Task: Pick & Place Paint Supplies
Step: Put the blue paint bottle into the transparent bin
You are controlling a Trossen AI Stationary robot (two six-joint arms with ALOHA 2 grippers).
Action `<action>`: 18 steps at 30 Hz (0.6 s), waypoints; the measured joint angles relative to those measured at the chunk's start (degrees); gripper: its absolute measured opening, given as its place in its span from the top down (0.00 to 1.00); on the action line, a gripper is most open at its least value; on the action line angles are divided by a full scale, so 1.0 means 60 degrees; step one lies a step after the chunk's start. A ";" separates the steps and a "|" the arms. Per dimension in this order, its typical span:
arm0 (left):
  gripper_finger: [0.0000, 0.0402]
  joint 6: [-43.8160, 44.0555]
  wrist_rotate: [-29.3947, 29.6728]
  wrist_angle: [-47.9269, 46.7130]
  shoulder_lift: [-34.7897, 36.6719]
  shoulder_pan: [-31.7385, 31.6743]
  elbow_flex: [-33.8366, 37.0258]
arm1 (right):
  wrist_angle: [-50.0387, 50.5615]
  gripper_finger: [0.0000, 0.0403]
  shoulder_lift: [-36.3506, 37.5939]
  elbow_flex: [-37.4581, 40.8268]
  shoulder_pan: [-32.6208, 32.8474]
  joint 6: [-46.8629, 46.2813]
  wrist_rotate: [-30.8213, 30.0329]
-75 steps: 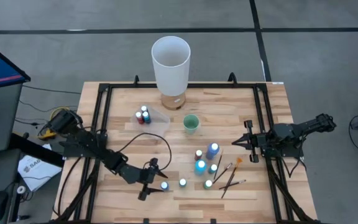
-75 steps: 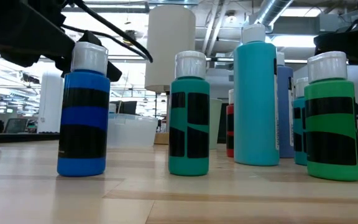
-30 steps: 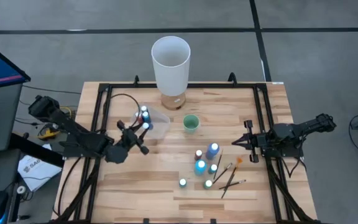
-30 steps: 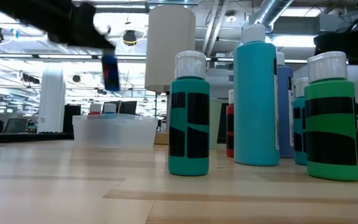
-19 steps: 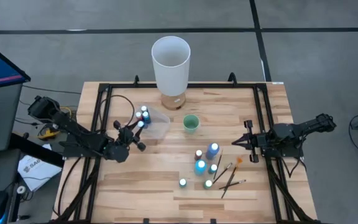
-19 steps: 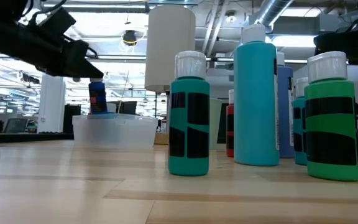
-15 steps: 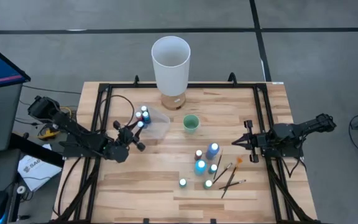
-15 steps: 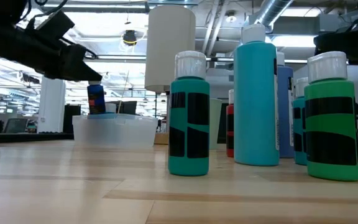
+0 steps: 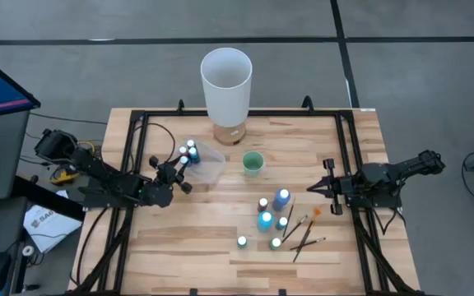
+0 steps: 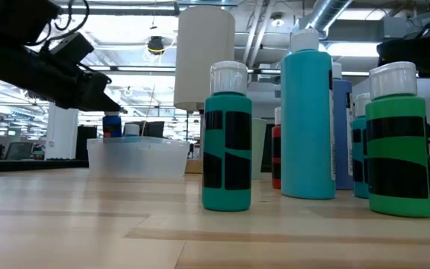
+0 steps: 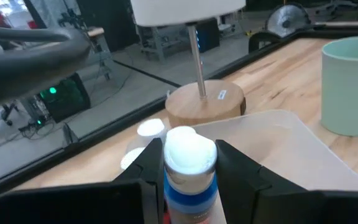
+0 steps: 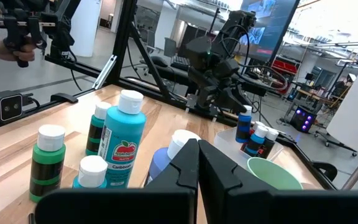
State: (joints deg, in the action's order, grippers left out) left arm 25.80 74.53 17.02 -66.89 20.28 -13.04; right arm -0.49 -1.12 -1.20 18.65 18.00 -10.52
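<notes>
Your left gripper (image 11: 188,165) has its jaws clamped on a blue paint bottle (image 11: 190,171) over the clear tray (image 9: 210,162); right gripper (image 9: 313,187) jaws closed, idle.

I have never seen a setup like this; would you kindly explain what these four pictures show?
Two robot arms work at a wooden table. One camera looks down from above, one sits at table height, and one rides on each wrist. The left gripper holds a blue paint bottle over a clear plastic tray that already contains bottles. The right gripper waits shut at the right side. More paint bottles and brushes lie in the middle, near a green cup and a tall white cylinder.
</notes>
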 joint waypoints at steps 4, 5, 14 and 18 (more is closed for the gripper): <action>0.80 0.0029 -0.0395 0.0051 -0.0004 -0.0383 0.0000 | 0.0000 1.00 -0.0002 -0.0001 0.0000 0.0001 0.0000; 0.80 0.0029 -0.0464 0.0060 -0.0004 -0.0462 0.0000 | 0.0000 1.00 -0.0002 -0.0002 0.0000 0.0000 0.0000; 0.80 -0.0042 -0.1525 0.0095 -0.0004 -0.1114 0.0000 | 0.0000 1.00 -0.0001 0.0002 0.0001 0.0000 0.0000; 0.80 -0.0228 -0.1679 0.0102 -0.0004 -0.1295 0.0000 | 0.0000 1.00 -0.0002 -0.0002 0.0001 0.0000 0.0000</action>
State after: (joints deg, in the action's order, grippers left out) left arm 24.43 64.46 17.63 -66.92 12.51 -13.04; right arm -0.49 -1.13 -1.21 18.66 18.00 -10.52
